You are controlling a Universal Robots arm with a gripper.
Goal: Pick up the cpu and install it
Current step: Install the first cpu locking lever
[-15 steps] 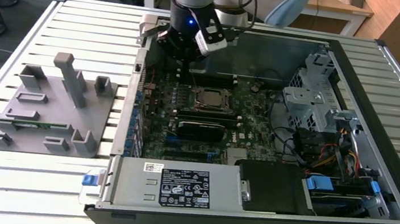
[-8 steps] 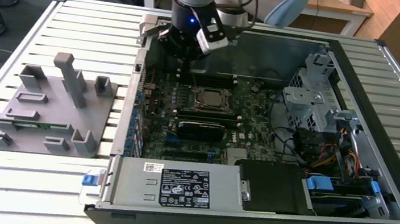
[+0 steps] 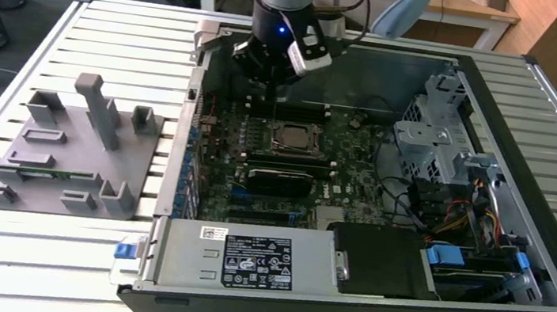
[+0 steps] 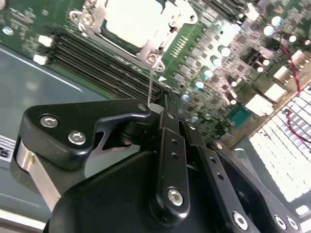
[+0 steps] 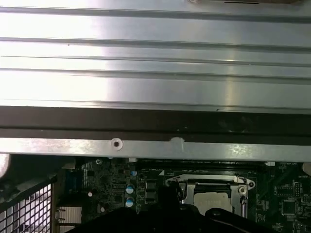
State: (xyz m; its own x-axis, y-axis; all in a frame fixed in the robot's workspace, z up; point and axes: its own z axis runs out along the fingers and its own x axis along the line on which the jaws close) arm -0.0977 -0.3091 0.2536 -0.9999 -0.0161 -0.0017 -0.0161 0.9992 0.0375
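The cpu (image 3: 289, 137) lies flat in the motherboard socket inside the open computer case, silver-grey top up, with the metal frame around it. It also appears in both wrist views, as a pale square (image 4: 133, 19) and as a grey square (image 5: 212, 199). My gripper (image 3: 268, 95) hangs just behind the socket, near the case's far wall, and holds no chip. In the second wrist view its black fingers (image 4: 163, 97) look closed together. A thin metal rod (image 4: 151, 82) runs from the socket's corner to the fingertips; whether they grip it is unclear.
A grey fixture block (image 3: 66, 154) with posts and slots sits on the slatted table on the exterior view's left. Inside the case are the power supply (image 3: 244, 259) at the front, a drive cage (image 3: 435, 139) with cables on the exterior view's right, and memory slots (image 4: 92, 63) beside the socket.
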